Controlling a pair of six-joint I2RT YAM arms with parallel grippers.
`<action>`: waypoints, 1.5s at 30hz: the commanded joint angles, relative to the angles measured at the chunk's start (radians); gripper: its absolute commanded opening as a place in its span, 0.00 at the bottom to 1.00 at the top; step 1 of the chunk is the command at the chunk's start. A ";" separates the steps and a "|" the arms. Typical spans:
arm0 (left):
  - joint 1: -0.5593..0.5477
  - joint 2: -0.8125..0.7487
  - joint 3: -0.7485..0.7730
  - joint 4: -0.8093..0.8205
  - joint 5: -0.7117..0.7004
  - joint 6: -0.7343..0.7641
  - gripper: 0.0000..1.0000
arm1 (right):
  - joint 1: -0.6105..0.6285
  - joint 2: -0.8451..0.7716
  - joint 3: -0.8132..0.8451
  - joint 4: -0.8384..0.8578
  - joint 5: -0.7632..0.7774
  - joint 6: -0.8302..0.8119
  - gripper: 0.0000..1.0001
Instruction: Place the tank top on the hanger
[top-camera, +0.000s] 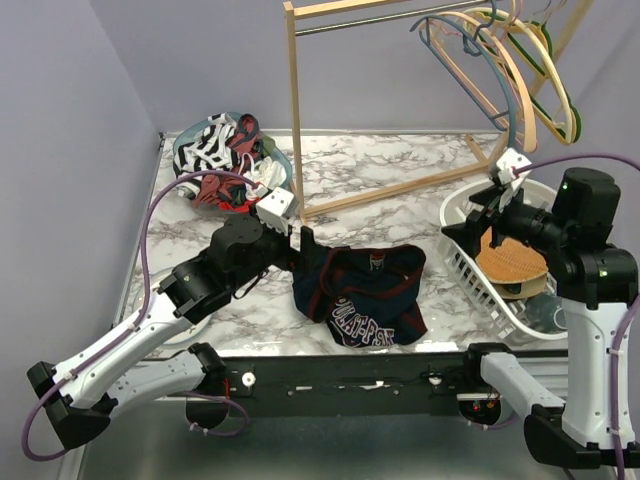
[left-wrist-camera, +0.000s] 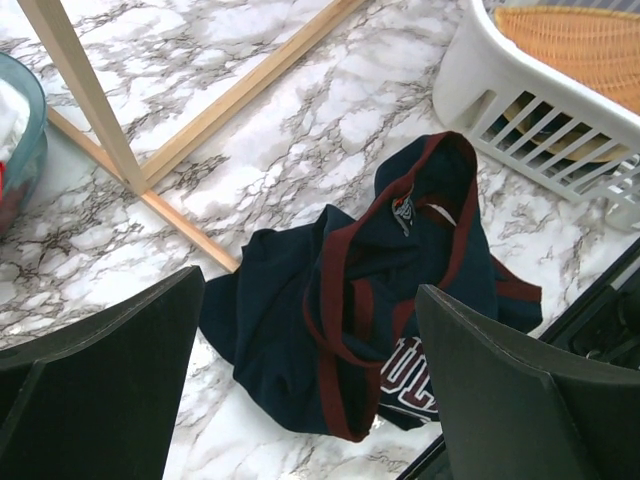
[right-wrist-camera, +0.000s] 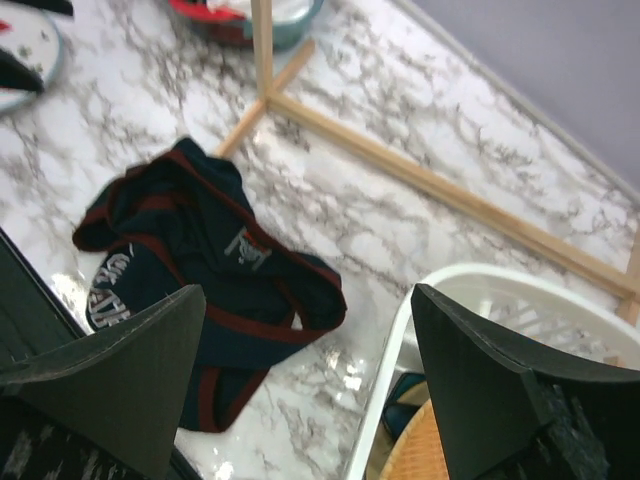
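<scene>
The tank top (top-camera: 362, 295), dark navy with maroon trim and white lettering, lies crumpled on the marble table near the front edge. It also shows in the left wrist view (left-wrist-camera: 300, 310) and the right wrist view (right-wrist-camera: 190, 250). My left gripper (top-camera: 303, 240) is open and empty, hovering at the jersey's left edge; its jaws (left-wrist-camera: 310, 285) stand wide above the cloth. My right gripper (top-camera: 487, 213) is open and empty over the white basket's near-left rim, to the right of the jersey (right-wrist-camera: 308, 295). The grey-blue hanger (top-camera: 487, 68) hangs on the rack at the top right among other hangers.
A wooden rack (top-camera: 295, 110) stands behind the jersey, its base bars (left-wrist-camera: 190, 130) on the table. A bowl of striped and red clothes (top-camera: 225, 160) sits at the back left. A white basket (top-camera: 455, 262) holding a woven item (top-camera: 510, 262) stands at the right.
</scene>
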 joint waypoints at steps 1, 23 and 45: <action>0.003 0.018 -0.004 -0.031 -0.029 0.023 0.99 | -0.053 0.079 0.196 -0.021 -0.146 0.106 0.93; 0.003 -0.048 -0.099 0.021 -0.041 -0.030 0.99 | -0.294 0.556 0.692 0.315 -0.120 0.498 0.82; 0.005 -0.031 -0.125 0.059 -0.030 -0.048 0.99 | -0.295 0.729 0.689 0.341 -0.064 0.471 0.67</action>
